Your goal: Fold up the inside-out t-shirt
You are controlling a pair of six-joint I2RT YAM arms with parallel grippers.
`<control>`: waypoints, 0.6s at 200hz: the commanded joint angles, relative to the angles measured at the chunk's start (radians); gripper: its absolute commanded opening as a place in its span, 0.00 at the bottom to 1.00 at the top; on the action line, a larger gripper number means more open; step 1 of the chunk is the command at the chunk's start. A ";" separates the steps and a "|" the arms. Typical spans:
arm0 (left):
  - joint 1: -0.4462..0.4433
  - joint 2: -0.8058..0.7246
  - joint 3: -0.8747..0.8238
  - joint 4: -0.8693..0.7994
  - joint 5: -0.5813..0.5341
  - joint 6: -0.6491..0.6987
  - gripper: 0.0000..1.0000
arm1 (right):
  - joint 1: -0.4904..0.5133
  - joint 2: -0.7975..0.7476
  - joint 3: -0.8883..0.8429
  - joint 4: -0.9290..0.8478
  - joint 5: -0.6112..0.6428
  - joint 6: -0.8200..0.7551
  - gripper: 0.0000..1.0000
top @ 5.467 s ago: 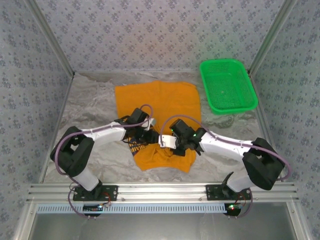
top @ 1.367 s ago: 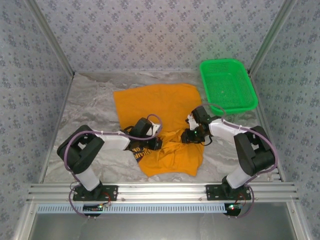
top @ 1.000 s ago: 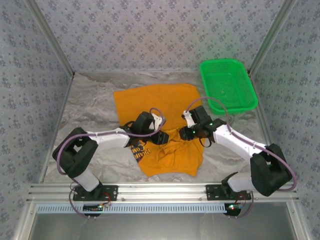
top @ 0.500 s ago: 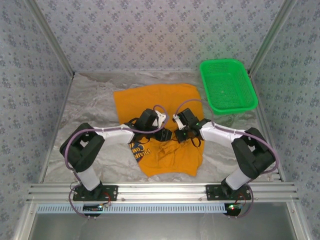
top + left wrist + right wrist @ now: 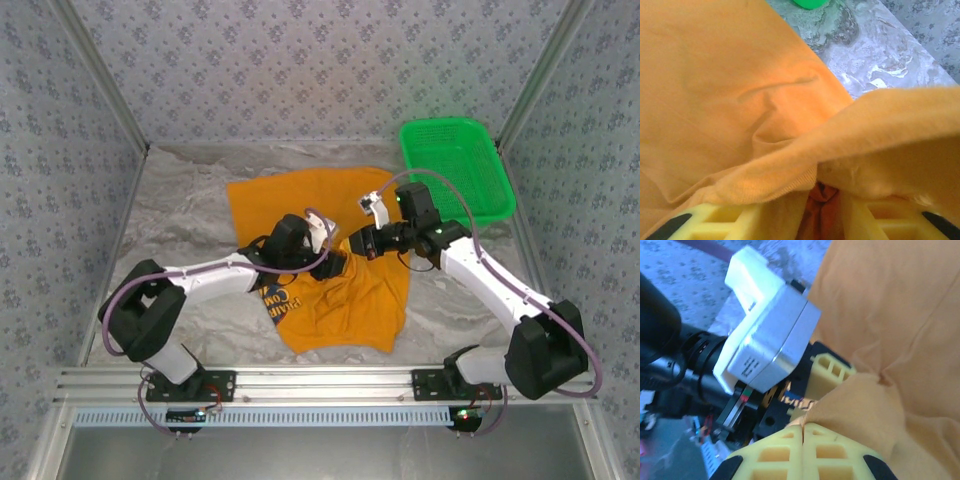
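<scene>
Found the t-shirt [image 5: 300, 205] lying crumpled on the marbled table [image 5: 180, 200], in the middle of the workspace, far half spread flat and near half bunched. Noted dark blue and white lettering [image 5: 280, 300] on the near left part of the cloth.

Recorded the green mesh basket [image 5: 442, 122] at the far right corner of the table, well apart from both grippers, the shirt's far right corner lying near its left wall. Could not make out any item on its mesh floor from above. Caught a sliver of the same green at the top edge of the left wrist view [image 5: 812, 2].

Saw the left gripper [image 5: 338, 266] over the middle of the shirt, yellow fingers [image 5: 725, 222] partly parted and closing on a bunch of orange cloth, with a hem draped across them.

Saw the right gripper [image 5: 362, 243] just beside the left one, slightly farther back. Logged its fingers [image 5: 770, 452] pressed together, nipping a fold of the shirt [image 5: 890, 315] at their tips. Noted the white camera housing [image 5: 770, 335] of the left wrist close in front of it.
</scene>
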State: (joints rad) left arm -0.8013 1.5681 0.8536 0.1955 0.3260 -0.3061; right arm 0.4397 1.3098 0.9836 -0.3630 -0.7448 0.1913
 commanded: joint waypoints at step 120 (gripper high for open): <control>-0.027 -0.269 -0.163 0.041 -0.033 0.289 0.33 | -0.121 -0.003 -0.069 -0.020 -0.284 -0.053 0.00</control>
State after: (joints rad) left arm -0.8188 1.3136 0.6834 0.2176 0.2764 -0.1238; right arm 0.3210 1.3144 0.9123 -0.4225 -0.9245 0.1417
